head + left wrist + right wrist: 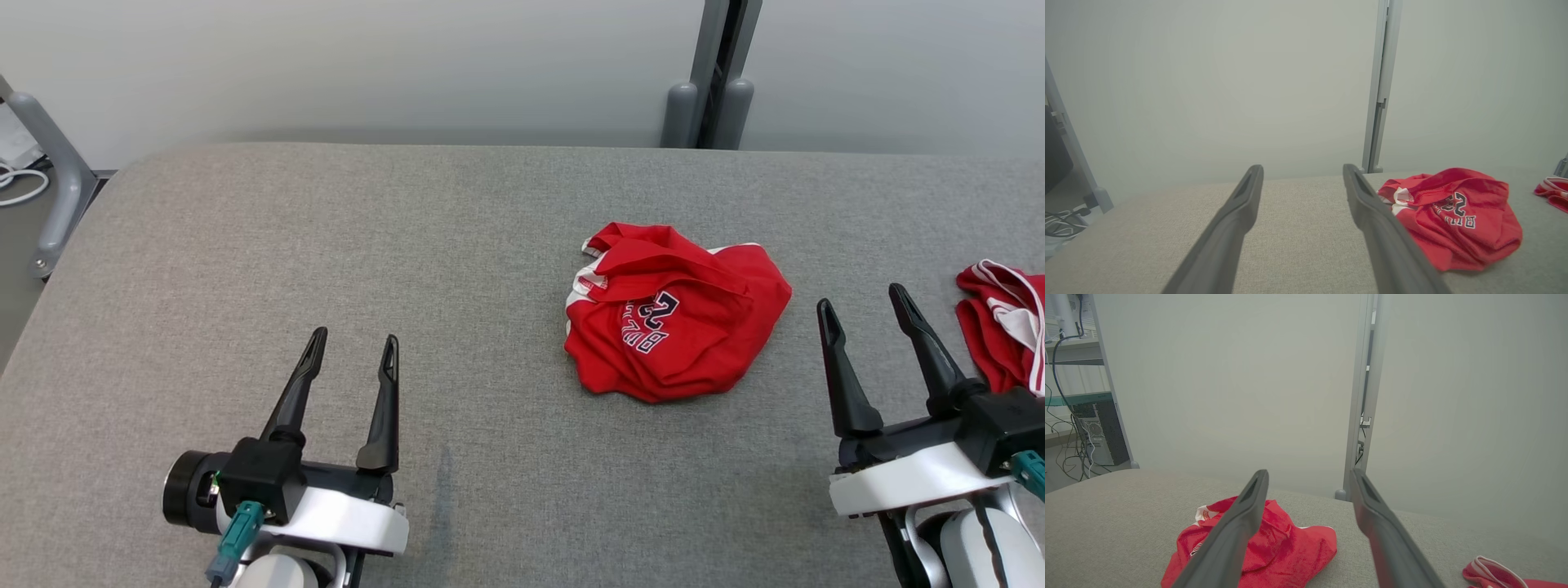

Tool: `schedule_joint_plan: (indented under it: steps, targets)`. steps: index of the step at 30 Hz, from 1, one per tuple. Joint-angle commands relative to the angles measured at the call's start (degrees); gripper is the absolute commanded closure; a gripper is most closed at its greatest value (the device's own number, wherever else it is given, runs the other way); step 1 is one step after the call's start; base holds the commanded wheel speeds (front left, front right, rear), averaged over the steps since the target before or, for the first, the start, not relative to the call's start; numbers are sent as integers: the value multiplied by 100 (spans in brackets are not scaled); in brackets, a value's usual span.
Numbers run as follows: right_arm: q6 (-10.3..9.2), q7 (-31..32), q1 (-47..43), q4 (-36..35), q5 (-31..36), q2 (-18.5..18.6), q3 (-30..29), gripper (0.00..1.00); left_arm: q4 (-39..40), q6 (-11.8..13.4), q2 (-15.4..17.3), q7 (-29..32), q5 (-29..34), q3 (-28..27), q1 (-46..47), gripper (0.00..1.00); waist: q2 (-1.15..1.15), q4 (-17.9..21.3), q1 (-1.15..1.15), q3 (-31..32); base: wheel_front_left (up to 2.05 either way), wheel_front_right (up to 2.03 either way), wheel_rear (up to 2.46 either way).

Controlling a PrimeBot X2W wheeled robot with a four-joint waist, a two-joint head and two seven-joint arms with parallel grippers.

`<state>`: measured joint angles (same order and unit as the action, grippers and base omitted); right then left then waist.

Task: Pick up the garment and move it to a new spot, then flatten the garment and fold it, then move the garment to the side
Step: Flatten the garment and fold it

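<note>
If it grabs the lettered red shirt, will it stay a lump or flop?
Probably floppy: the shirt lies in soft folds, so it should droop and unfurl. Likely light, since the cloth looks thin. The table has a woven cover that should resist sliding.

Grey fabric surface [326, 245], far-left corner rounded. Pale wall panels [367, 65] behind it, split by a grey upright post [718, 65]. Grey frame leg [69, 188] off the left edge, with a white cable [33, 173] on the floor beside it. Red-and-white striped cloth [1008, 327] at the right edge. Computer tower [1102, 433] under shelving [1073, 355], far left in the right wrist view.
</note>
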<state>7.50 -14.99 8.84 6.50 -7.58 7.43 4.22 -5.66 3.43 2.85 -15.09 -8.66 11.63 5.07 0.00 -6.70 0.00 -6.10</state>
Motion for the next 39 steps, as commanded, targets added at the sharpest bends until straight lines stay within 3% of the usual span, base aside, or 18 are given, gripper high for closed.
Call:
schedule_joint_plan:
  steps: [1, 10, 33, 34, 35, 39]
  targets:
    - [-2, -26, 11, 20, -22, 11, -12, 0, 14, 26, 16, -7, -14, 0, 50, 0, 0, -9, 0, -1, 0, 0, 0]
    - [-2, -26, -13, 129, -45, 27, -21, 0, -23, 37, 15, -7, 4, 55, 66, 0, 0, -65, 0, 5, 0, 0, 0]
    - [-2, -25, 1209, 2356, -557, 467, 490, 0, -119, 66, 16, -7, -82, 459, 271, 0, 0, -865, 0, -462, 0, 0, 0]
    - [-2, -26, 1251, 2417, -581, 488, 556, 56, -120, 81, 18, -7, -93, 461, 268, 0, 0, -891, 0, -456, 0, 0, 0]
    - [-3, -26, 1307, 2469, -619, 524, 605, 100, -127, 86, 15, -7, -95, 467, 266, 0, 0, -918, 0, -448, 0, 0, 0]
    - [-2, -26, 1419, 2605, -754, 586, 709, 100, -138, 105, 15, -7, -112, 494, 256, 0, 0, -989, 0, -422, 0, 0, 0]
